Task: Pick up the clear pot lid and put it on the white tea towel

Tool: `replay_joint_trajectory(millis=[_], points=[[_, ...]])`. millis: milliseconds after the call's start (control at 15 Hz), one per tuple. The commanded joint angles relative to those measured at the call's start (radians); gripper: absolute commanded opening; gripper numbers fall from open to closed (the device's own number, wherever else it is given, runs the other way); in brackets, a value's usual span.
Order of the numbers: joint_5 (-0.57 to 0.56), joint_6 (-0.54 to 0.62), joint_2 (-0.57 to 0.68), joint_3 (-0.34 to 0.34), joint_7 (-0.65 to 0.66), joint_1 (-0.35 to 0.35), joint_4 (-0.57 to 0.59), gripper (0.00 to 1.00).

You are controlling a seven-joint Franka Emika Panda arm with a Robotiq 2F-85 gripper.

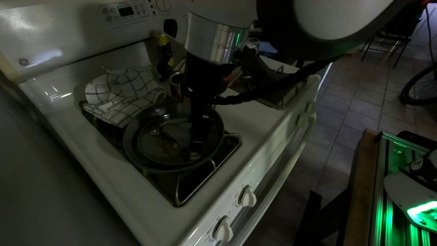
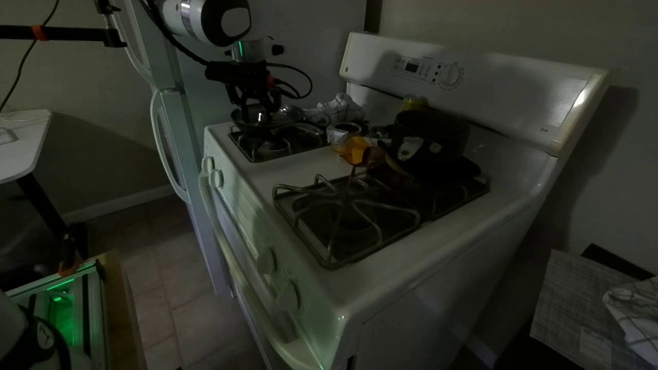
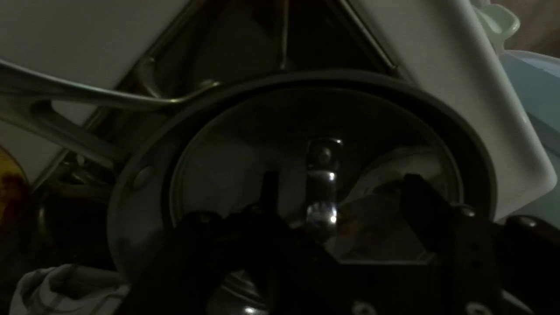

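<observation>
Clear pot lid [image 3: 288, 144] lay in the pan [image 3: 142, 214], directly beneath the claw [image 3: 341, 176], shiny handle [image 3: 322, 188] right there between two parted fingers [image 3: 269, 194]!

Clear pot lid [image 3: 245, 153], round, metal handle [image 3: 322, 188] uppermost, inside dark pan [image 3: 138, 223], white tea towel [image 1: 124, 87], dark-checked, rumpled, just beside pan

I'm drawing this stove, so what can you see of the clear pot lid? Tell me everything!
The clear pot lid is round, see-through and looks like glass. Its shiny, arched handle looks metal, with a rivet at one end. The lid lies inside the dark frying pan, looks roughly flat, and is narrower than the pan. The fingers stand open on either side of the handle, not gripping it; I can't tell whether they touch the lid.
</observation>
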Motion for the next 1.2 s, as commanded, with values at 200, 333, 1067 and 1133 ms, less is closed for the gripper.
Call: replay_joint_trajectory(millis=[200,333,1067,1133], points=[[0.013,0.085,0.011,0.006,-0.018,-0.010,-0.001,0.19],[0.008,0.119,0.013,0.006,-0.022,-0.011,-0.001,0.04],[0.161,0.054,-0.157,-0.002,-0.175,-0.036,-0.034,0.04],[0.178,0.041,-0.171,-0.013,-0.184,-0.035,-0.031,0.04]])
